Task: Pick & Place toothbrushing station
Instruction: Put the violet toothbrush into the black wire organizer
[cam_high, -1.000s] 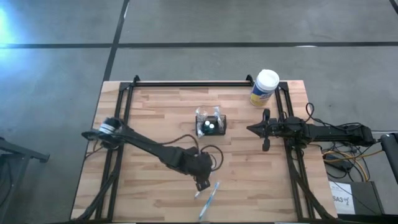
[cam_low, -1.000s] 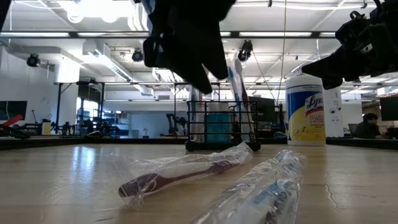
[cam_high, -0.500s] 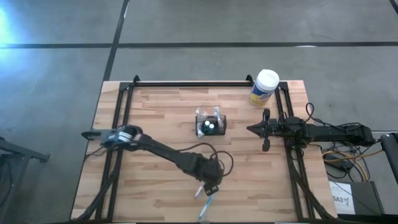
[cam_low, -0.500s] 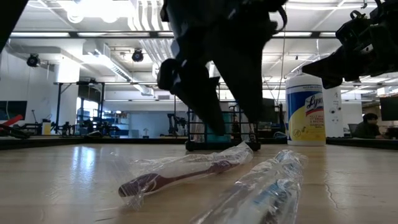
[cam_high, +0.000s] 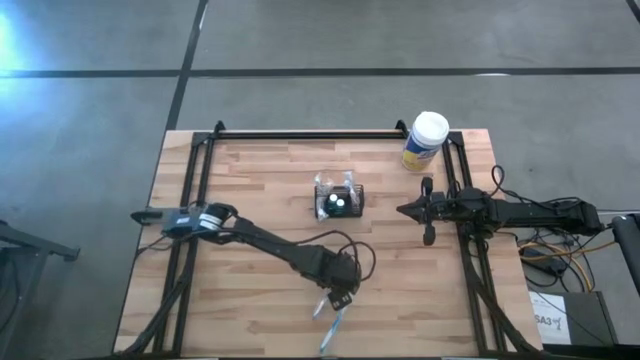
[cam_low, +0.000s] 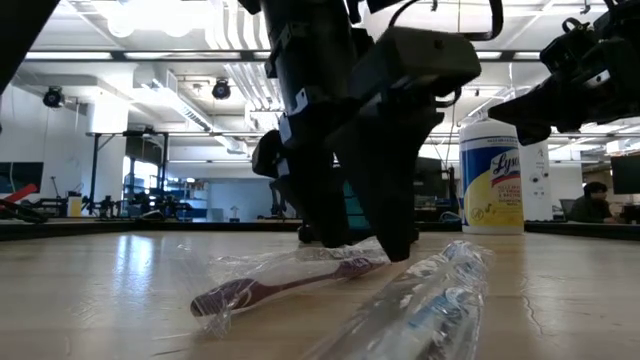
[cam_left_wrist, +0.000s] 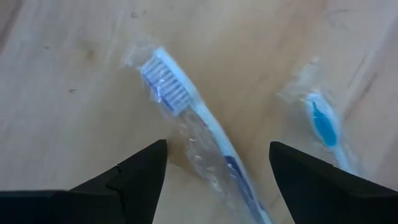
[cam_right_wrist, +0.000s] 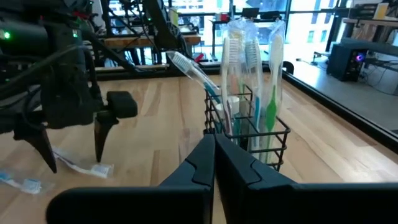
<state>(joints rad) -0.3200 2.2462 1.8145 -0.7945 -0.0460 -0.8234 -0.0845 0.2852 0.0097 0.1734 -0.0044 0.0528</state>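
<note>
Room: a big open workshop with ceiling lights and dark frames beyond the wooden table (cam_high: 250, 180), which sits on a grey floor.
Nearest the front edge: two toothbrushes in clear plastic wrap lie flat on the wood, a purple-handled toothbrush (cam_low: 270, 285) and, just beside it, a blue-and-white toothbrush (cam_low: 425, 305).
Left gripper (cam_high: 341, 297): down low over the blue-and-white toothbrush, fingers spread, one on each side of its wrapped handle; the tips look close to the wood, but whether they touch I can't tell. The wrist view shows white bristles between the two dark fingers (cam_left_wrist: 134, 177).
Mid-table: the toothbrushing station (cam_high: 339, 199), a small black wire caddy, stands upright near the centre, well apart from both grippers.
In the station: several wrapped toothbrushes stand on end, far taller than the low walls; one leans out toward the left arm, and one has a green handle (cam_right_wrist: 272, 106).
Right gripper (cam_high: 428, 210): waits above the table's right side, pointing at the station, fingers pressed together.
Far corner: a wipes canister (cam_high: 425, 141), yellow and blue with a white lid shut on top, stands by the back right edge.
</note>
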